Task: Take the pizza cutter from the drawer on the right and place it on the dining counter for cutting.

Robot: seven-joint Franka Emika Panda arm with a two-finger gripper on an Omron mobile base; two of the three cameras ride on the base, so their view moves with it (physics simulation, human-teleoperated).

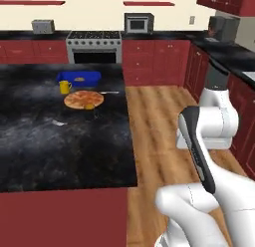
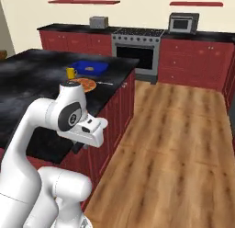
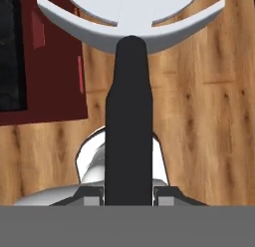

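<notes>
Hand view is showing the gripper (image 3: 129,193) clamping the pizza cutter (image 3: 130,106) by its dark handle (wheel pointing ahead), keeping it carried above the floor (image 3: 209,116), tabletop (image 3: 10,52) sitting off beside it.

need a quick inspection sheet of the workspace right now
surface: dining counter, black marbled top, red base.
job's things: pizza cutter gripped by the end effector, dark handle between the fingers, silver wheel ahead, over the wood floor.
clutter: pizza, yellow cup and blue tray on the counter.
end effector: shut on the cutter's handle.
cables: nothing seen.
surroundings: stove, microwave, toaster, red cabinets.
</notes>
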